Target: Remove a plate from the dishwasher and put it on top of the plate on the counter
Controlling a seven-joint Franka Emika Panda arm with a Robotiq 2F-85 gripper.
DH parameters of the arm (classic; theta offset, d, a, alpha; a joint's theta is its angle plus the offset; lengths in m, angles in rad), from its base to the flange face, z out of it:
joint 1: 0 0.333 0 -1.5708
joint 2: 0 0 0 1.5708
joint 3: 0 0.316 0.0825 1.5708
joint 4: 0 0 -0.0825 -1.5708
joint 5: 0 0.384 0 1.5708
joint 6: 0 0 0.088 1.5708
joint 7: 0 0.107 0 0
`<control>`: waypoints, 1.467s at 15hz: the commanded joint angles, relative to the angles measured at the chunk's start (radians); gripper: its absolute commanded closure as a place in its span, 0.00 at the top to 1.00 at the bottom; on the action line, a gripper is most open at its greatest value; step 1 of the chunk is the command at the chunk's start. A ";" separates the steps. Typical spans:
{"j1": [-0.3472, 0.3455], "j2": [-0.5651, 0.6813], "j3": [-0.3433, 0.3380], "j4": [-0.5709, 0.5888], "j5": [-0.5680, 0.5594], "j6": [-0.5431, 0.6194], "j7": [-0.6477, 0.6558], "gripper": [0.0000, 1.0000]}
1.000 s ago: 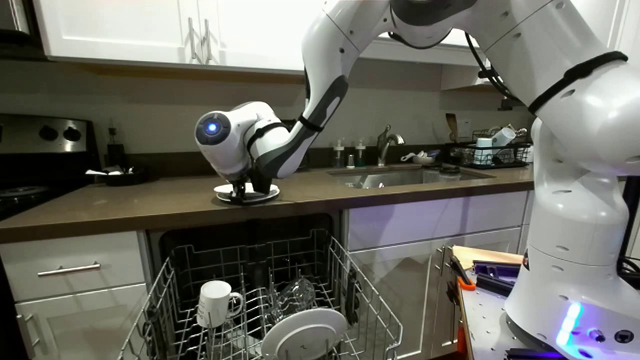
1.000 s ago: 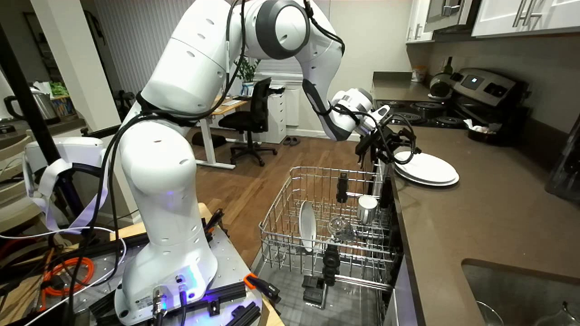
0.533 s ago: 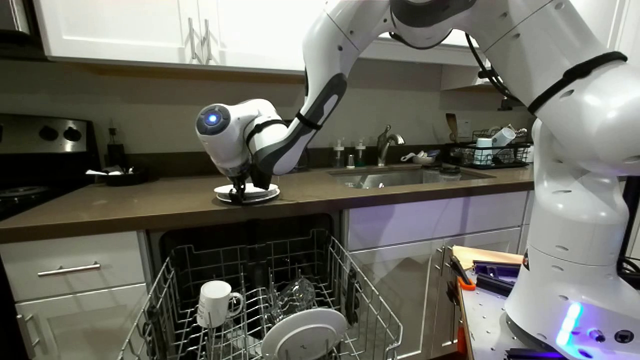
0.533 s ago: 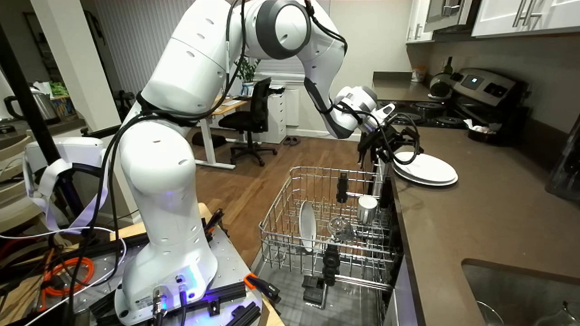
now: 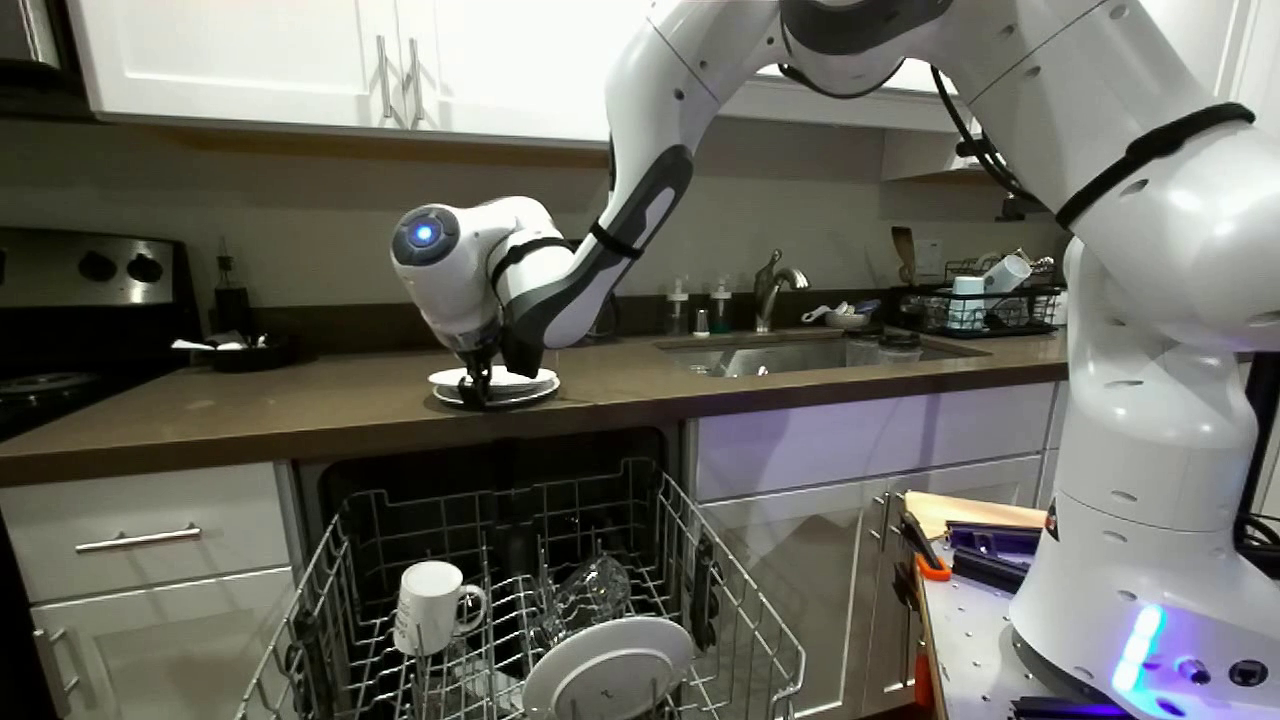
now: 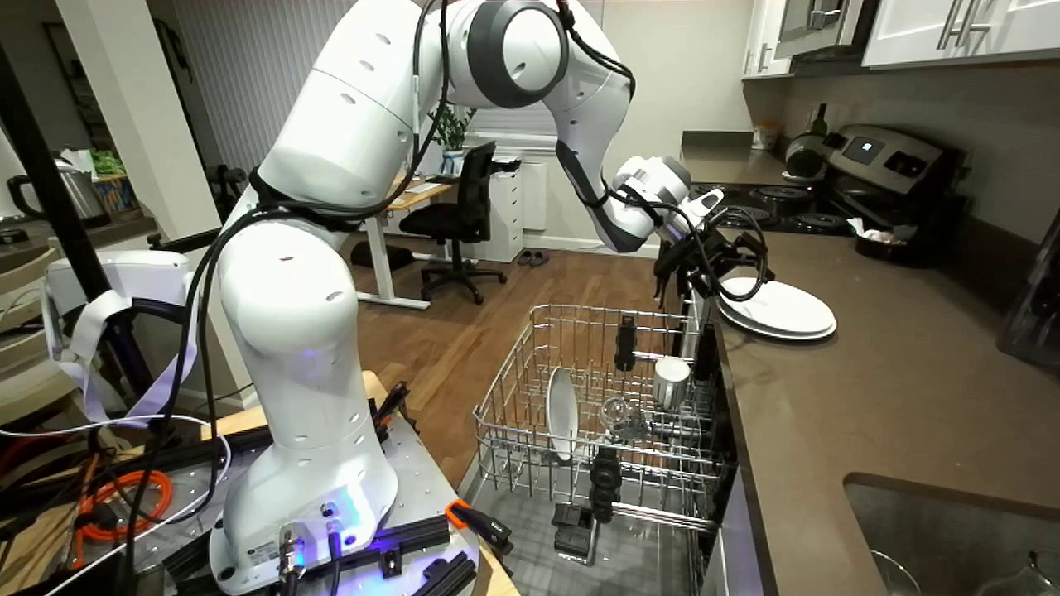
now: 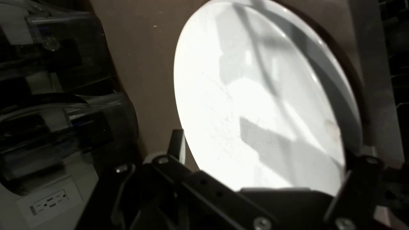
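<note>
brown counter (image 5: pixel 300 398) below. top plate (image 7: pixel 252 95) sits off-middle on bottom plate (image 7: pixel 342 105). my fingers (image 7: pixel 174 143) wide apart, one each side. if i back out crooked, finger could snag top plate, drag it off.

Over the bench (image 6: pixel 836 397) the way lies open between the stacked plates (image 6: pixel 785 308) and the sink (image 6: pixel 927 507), with plenty of room to pass. At the plates themselves, the end effector (image 7: pixel 265 148) stands in the way, spread wide. Toward the wall (image 5: pixel 320 220), a strip of bench parts the plates from dark glossy objects (image 7: pixel 64 64). The dishwasher rack (image 5: pixel 735 568) juts out below, a clear glass (image 5: pixel 597 590) taking up space between the mug (image 5: pixel 425 608) and the plate on edge (image 5: pixel 610 668). Open air runs under the arching arm (image 6: pixel 348 124).
</note>
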 commanded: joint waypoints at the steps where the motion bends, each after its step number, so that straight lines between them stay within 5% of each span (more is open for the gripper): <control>1: -0.005 -0.009 -0.005 -0.001 0.053 0.025 -0.063 1.00; 15: -0.016 -0.028 -0.033 -0.005 0.310 0.110 -0.261 1.00; 22: 0.009 -0.014 -0.079 0.009 0.309 0.095 -0.252 1.00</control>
